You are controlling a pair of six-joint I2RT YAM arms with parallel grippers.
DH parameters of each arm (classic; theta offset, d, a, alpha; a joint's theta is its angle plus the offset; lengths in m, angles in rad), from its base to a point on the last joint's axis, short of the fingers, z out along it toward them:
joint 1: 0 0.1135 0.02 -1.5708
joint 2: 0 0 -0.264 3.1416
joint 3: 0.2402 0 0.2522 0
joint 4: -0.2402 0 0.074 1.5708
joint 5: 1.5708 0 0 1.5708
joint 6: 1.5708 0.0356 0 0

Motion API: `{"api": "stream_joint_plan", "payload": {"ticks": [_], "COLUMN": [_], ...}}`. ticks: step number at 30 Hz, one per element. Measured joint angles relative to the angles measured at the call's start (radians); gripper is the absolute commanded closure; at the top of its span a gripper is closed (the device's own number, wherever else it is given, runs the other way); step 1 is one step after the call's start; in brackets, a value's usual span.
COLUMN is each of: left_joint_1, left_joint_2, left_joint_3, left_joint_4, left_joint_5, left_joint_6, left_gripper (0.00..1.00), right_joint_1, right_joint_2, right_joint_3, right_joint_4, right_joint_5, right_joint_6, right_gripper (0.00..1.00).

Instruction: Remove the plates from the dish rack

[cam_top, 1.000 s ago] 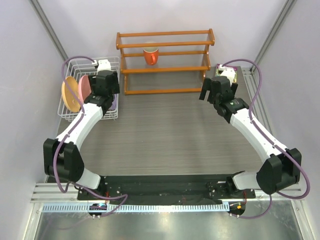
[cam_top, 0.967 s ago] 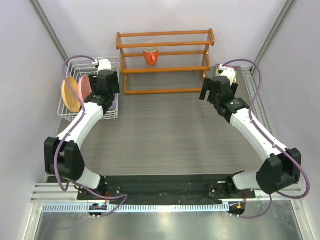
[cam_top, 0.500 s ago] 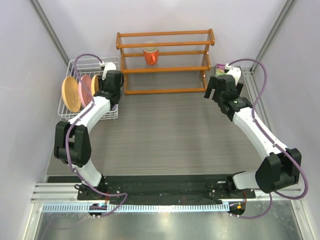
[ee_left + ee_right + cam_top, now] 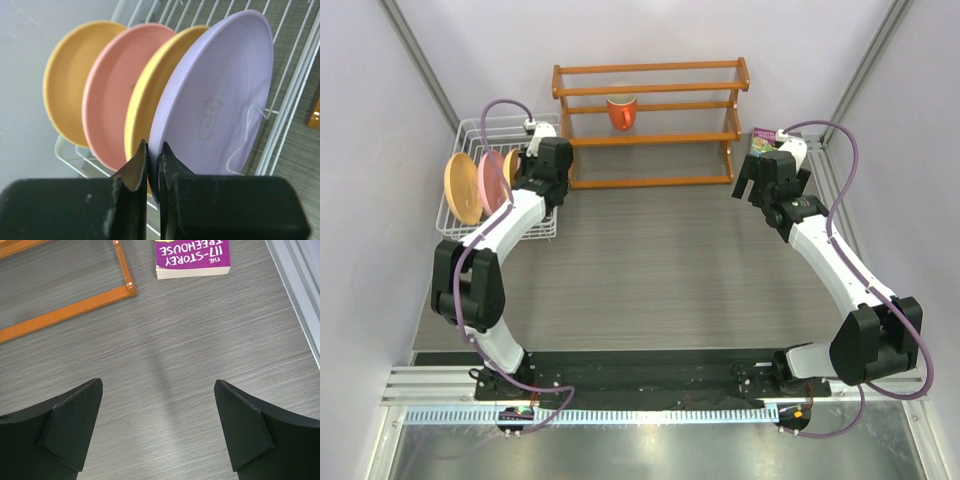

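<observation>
Finding: nothing is unloaded yet. At the left, the dish rack (image 4: 450,228) holds all four plates. In order they are the orange plate (image 4: 70,85), the pink plate (image 4: 112,100), the second orange plate (image 4: 157,85) and the lavender plate (image 4: 225,100). Each stands on edge in its slot, with faces turned along the row, which runs left to right. The left jaws are pinched shut on the lavender plate's near rim. You have four lifts ahead. At the right, the right jaws stand wide open above the counter (image 4: 165,330), holding nothing.
</observation>
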Motion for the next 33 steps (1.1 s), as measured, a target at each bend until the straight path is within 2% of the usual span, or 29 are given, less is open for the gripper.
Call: {"api": "stream_joint_plan", "payload": {"ticks": [7,13,17,21,25,29,33], "left_joint_1": [-0.068,-0.122,-0.144,-0.168,-0.199,-0.211,-0.209], "left_joint_2": [0.000,0.000,-0.021,-0.091,-0.187,-0.266,-0.289], "left_joint_3": [0.044,0.056,0.061,0.090,0.144,0.167,0.133], "left_joint_4": [0.075,0.281,0.283,0.132,-0.070,-0.223,-0.271], "left_joint_5": [-0.166,-0.306,-0.327,-0.290,-0.177,0.010,0.207], "left_joint_6": [0.174,0.385,0.417,0.330,0.154,-0.042,-0.200], "left_gripper": [1.00,1.00,1.00,1.00,1.00,1.00,1.00], "right_joint_1": [0.000,0.000,0.000,-0.001,-0.001,-0.001,0.014], "right_joint_2": [0.000,0.000,-0.005,-0.031,-0.085,-0.133,-0.156], "right_joint_3": [-0.001,-0.010,-0.011,-0.013,-0.038,-0.080,-0.145], "right_joint_4": [0.000,0.000,0.000,0.007,0.053,0.129,0.211], "right_joint_5": [-0.014,-0.024,-0.052,-0.121,-0.235,-0.378,-0.495], "right_joint_6": [0.004,0.004,0.005,0.014,0.046,0.093,0.148], "right_gripper": [0.00,0.00,0.00,0.00,0.00,0.00,0.00]}}
